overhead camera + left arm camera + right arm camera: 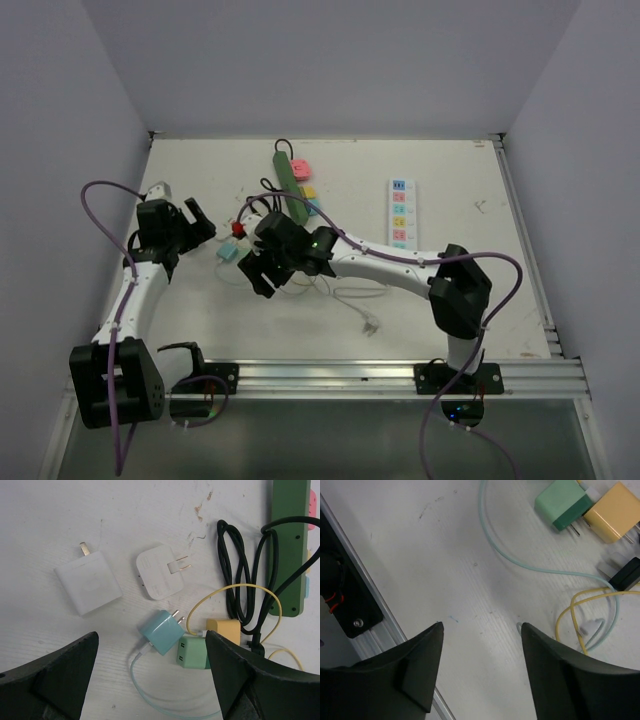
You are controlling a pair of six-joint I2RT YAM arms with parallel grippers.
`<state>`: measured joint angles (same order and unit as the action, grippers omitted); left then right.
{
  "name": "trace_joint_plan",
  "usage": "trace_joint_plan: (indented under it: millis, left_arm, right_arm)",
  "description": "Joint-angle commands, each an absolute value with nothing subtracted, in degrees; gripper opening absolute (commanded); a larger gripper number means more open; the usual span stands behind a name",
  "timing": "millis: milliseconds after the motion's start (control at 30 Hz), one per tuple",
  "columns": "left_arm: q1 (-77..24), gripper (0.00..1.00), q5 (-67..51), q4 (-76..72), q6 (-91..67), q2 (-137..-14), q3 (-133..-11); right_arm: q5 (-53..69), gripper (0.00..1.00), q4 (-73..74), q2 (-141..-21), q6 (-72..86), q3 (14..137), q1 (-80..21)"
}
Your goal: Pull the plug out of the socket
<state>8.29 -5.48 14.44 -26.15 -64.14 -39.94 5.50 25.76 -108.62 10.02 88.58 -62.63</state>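
I read the left gripper (152, 637) as open and empty; the right gripper (480, 630) has its fingers apart, holding nothing. The green socket strip (291, 180) lies mid-bench toward the far edge; the pink plug (299, 167) sits against its side.

White table (460, 190) between pale lavender walls (330, 60)

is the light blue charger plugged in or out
Out. The light blue charger lies loose on the table with both prongs bare, apart from the green power strip.
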Motion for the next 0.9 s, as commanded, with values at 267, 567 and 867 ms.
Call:
trace_joint_plan:
  millis: [267, 567, 867]
  left_arm:
    - [6.7, 0.92, -2.0, 18.9, -29.4, -62.3, -45.0]
    - [-7.4, 0.9, 7.6, 22.5, -34.4, -68.6, -56.5]
    - [-23.9, 0.87, 19.5, 23.3, -37.2, -83.9, -72.2]
  right_arm:
    - [4.6, 0.99, 32.2, -96.4, 6.2, 86.7, -62.3]
    - [0.2, 0.99, 31.7, -84.8, 6.5, 76.0, -61.4]
    - [-12.1, 0.97, 25.3, -73.4, 19.2, 58.3, -46.6]
